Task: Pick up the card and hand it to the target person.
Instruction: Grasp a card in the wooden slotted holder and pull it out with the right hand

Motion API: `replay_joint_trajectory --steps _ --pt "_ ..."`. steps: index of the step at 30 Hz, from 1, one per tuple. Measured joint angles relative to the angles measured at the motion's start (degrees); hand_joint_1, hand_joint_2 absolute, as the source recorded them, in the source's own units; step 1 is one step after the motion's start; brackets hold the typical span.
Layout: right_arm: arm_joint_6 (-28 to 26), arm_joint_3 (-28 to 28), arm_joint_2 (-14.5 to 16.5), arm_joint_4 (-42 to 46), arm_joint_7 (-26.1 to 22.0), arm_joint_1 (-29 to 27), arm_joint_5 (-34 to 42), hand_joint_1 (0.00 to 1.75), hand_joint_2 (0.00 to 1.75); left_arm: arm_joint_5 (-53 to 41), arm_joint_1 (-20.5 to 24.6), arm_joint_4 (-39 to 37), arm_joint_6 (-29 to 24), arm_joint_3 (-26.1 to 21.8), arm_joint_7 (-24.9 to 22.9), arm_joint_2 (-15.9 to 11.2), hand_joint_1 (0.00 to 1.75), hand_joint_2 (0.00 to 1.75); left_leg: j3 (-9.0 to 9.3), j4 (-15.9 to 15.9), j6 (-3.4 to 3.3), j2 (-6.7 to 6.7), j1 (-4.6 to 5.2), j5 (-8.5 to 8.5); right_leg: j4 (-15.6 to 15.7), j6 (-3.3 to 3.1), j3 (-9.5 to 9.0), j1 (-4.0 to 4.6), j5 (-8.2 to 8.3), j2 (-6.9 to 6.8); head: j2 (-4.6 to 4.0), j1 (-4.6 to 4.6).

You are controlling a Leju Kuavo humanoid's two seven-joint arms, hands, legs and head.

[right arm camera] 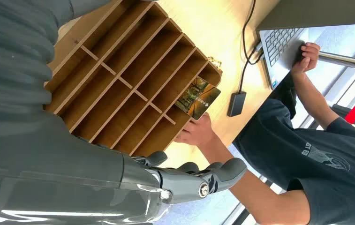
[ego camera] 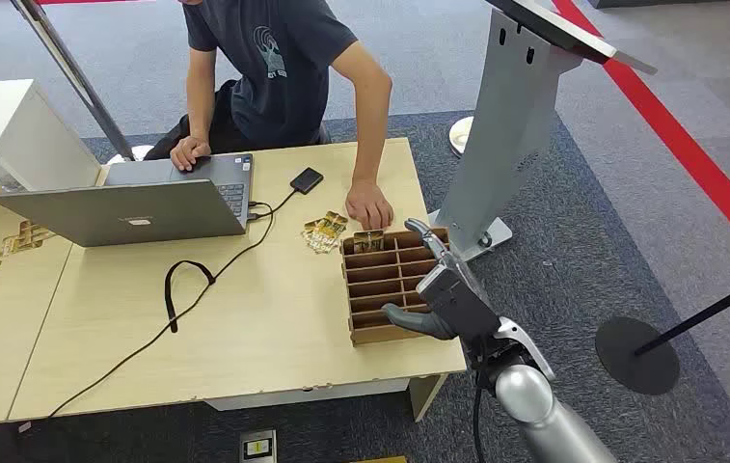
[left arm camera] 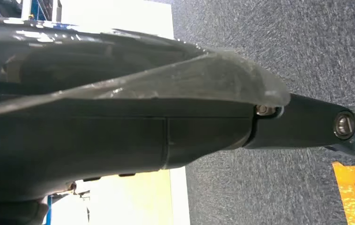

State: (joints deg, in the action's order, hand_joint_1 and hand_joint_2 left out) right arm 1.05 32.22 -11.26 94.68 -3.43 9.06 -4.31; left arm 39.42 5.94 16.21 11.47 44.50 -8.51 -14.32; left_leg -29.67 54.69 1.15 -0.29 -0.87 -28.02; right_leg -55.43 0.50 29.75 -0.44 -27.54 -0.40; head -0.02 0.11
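Note:
A card [right arm camera: 198, 97] with a green and gold picture stands in a far slot of the wooden divided box [ego camera: 390, 285], also seen as the card [ego camera: 370, 239] in the head view. A person's hand [ego camera: 368, 206] touches it at the box's far edge. My right hand [ego camera: 443, 289] hovers over the box's right side, fingers [right arm camera: 203, 180] stretched out and holding nothing, a short way from the card. The box [right arm camera: 119, 79] lies in front of my palm in the right wrist view.
A person in a dark T-shirt [ego camera: 274, 58] sits behind the table [ego camera: 274, 338], other hand on an open laptop [ego camera: 139, 207]. Loose cards [ego camera: 324, 231] lie by the box, a black drive [ego camera: 307, 179] and cable [ego camera: 187, 285] nearby. A grey stand [ego camera: 515, 125] rises to the right.

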Motion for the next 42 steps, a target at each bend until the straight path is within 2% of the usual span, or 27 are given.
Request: replay_joint_trajectory --steps 12,20,29,36,42 --pt "0.0 0.0 0.0 0.0 0.1 0.0 -0.6 0.0 1.75 -0.2 0.0 0.0 -0.1 0.0 0.3 0.0 0.0 0.0 0.0 0.0 0.0 0.0 0.0 0.0 0.0 0.0 0.0 0.0 0.0 0.0 0.0 0.0" --pt "-0.8 0.3 0.2 0.0 1.7 1.0 -7.3 0.0 1.75 -0.1 0.0 0.0 -0.1 0.0 0.0 0.0 0.0 0.0 0.0 0.0 0.0 0.0 0.0 0.0 0.0 0.0 -0.01 0.0 0.0 0.0 0.0 -0.01" --pt "-1.5 1.9 2.0 -0.6 2.9 4.1 -13.4 0.0 1.75 0.1 0.1 0.0 -0.1 0.0 -0.6 0.0 0.0 0.0 0.0 0.0 0.0 0.0 0.0 0.0 0.0 0.0 -0.01 0.0 0.0 0.0 0.0 -0.01" --pt "-2.9 2.8 3.9 -2.3 5.1 5.2 -13.2 0.0 1.75 -0.5 0.1 0.0 0.1 0.0 -1.1 0.0 0.0 0.0 -0.01 0.0 0.0 -0.01 0.0 0.0 0.0 0.0 0.0 0.01 0.0 0.0 0.0 -0.01" --pt "-5.0 3.8 6.0 -5.2 6.9 6.7 -16.5 0.0 1.75 0.5 0.1 0.0 -0.1 0.0 -1.8 0.2 0.0 0.0 -0.01 0.0 0.0 0.0 -0.01 0.01 0.0 0.0 0.0 0.01 0.0 0.0 0.0 0.0"
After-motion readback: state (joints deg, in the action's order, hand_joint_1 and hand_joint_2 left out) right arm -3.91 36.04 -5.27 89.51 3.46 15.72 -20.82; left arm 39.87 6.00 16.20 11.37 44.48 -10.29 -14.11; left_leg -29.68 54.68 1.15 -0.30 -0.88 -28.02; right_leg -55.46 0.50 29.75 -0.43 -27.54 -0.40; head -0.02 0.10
